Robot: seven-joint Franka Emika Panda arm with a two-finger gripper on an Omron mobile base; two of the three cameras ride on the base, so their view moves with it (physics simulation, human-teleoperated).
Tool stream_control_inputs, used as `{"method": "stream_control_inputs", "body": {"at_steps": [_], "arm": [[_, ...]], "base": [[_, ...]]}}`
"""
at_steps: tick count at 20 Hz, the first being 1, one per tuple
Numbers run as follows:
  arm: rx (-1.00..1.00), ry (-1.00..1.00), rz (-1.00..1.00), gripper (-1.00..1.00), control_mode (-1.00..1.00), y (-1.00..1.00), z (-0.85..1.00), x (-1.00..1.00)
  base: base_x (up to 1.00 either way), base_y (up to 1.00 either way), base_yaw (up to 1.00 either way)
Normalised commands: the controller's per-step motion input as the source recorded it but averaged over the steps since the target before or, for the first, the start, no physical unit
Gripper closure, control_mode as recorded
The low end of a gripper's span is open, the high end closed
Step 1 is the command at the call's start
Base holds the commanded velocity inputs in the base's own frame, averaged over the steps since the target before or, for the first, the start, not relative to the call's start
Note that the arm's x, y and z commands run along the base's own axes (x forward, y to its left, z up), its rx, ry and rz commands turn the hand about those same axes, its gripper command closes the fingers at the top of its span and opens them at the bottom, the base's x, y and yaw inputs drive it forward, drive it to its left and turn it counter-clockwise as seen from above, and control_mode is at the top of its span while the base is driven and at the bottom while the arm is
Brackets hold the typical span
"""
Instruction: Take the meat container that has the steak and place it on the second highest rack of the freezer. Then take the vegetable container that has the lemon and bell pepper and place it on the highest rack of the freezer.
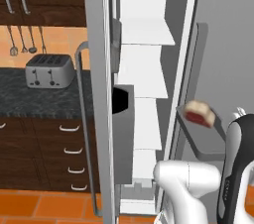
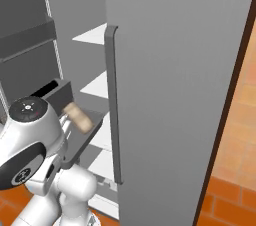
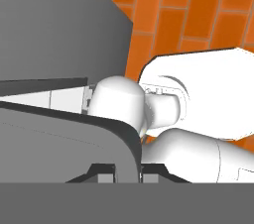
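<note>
Beside the open freezer (image 1: pixel 144 69) | my gripper (image 3: pixel 126 171) clamped on the near rim of the meat container (image 1: pixel 191 131), steak (image 1: pixel 198 114) riding on it | tray's long axis points far-left toward the shelves | second-highest rack sits above, further in.

One freezer (image 1: pixel 149 69), left door open, with four white shelves in view. One grey tray (image 1: pixel 198 136) carrying one steak (image 1: pixel 198 113). One toaster (image 1: pixel 48 70) on the bench (image 1: pixel 30 100). Four drawer handles below it.
</note>
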Motion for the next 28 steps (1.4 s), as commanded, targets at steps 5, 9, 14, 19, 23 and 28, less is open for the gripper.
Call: {"method": "stream_control_inputs", "body": {"at_steps": [5, 9, 14, 19, 23, 28], "arm": [[0.0, 0.0, 0.0, 1.0, 1.0, 0.0, 0.0, 0.0], [0.0, 0.0, 0.0, 1.0, 1.0, 0.0, 0.0, 0.0], [0.0, 0.0, 0.0, 1.0, 1.0, 0.0, 0.0, 0.0], [0.0, -0.12, 0.07, 1.0, -1.0, 0.13, 0.2, 0.18], [0.0, -0.17, 0.07, 1.0, -1.0, 0.05, 0.48, 0.81], [0.0, -0.02, 0.01, 1.0, -1.0, 0.32, 0.27, 1.0]], "base": [[0.52, 0.0, 0.01], [0.08, 0.02, 0.05], [0.01, 0.11, 0.03], [0.04, 0.03, 0.01], [0.0, 0.0, 0.0], [0.0, 0.0, 0.0]]}}
